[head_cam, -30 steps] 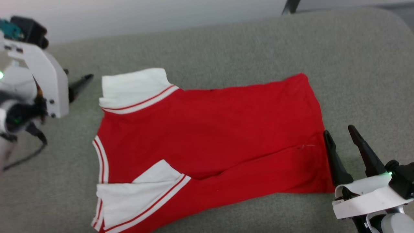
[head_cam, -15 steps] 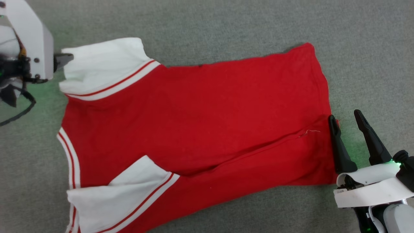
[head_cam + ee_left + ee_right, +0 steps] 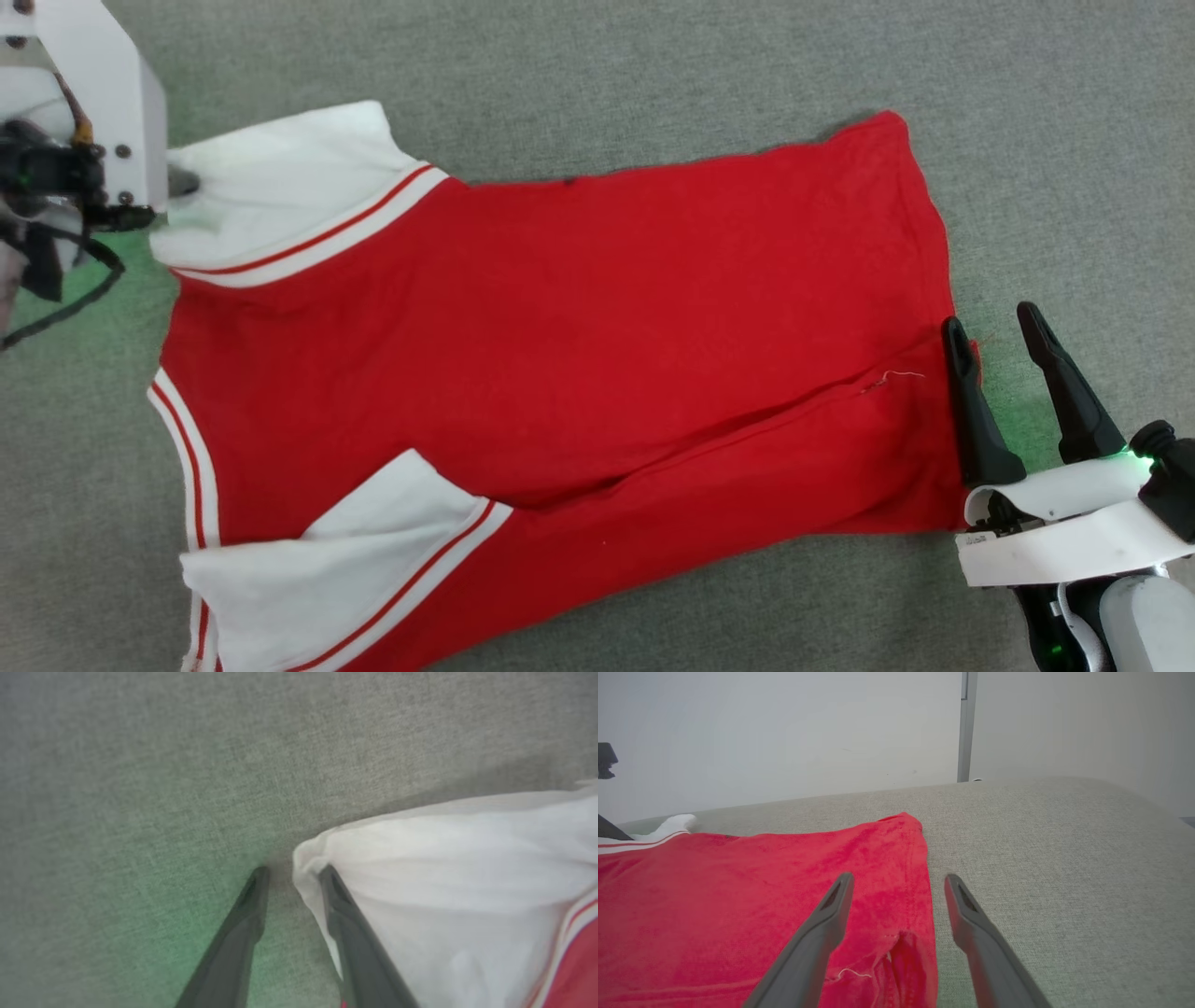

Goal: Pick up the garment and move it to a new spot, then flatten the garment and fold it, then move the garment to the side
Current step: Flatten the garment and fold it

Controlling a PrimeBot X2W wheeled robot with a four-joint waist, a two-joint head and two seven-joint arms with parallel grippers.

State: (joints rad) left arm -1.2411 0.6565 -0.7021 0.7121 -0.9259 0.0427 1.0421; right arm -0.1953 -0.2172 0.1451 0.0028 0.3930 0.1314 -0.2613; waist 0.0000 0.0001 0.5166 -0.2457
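The garment [image 3: 560,336], red with white sleeves and striped trim, lies spread on a grey cushion [image 3: 653,65], partly folded along its near side. My left gripper [image 3: 177,184] is at the far white sleeve [image 3: 280,187]. In the left wrist view the left gripper [image 3: 294,872] has its fingers a little apart, with the sleeve's corner [image 3: 420,858] between them and one finger lying on the white cloth. My right gripper [image 3: 994,322] is open at the hem. Its own view shows the right gripper [image 3: 899,877] straddling the hem edge [image 3: 924,891], one finger over red fabric, the other over the cushion.
The grey cushion [image 3: 1064,858] extends well beyond the garment on the right and far side. Its rounded back edge meets a pale wall [image 3: 784,732] with a vertical metal post [image 3: 966,723]. A black cable [image 3: 65,299] hangs from my left arm.
The head camera has tilted down and closer, so the whole picture shifted. My left gripper has come up to the far sleeve's corner. The right gripper stays at the hem.
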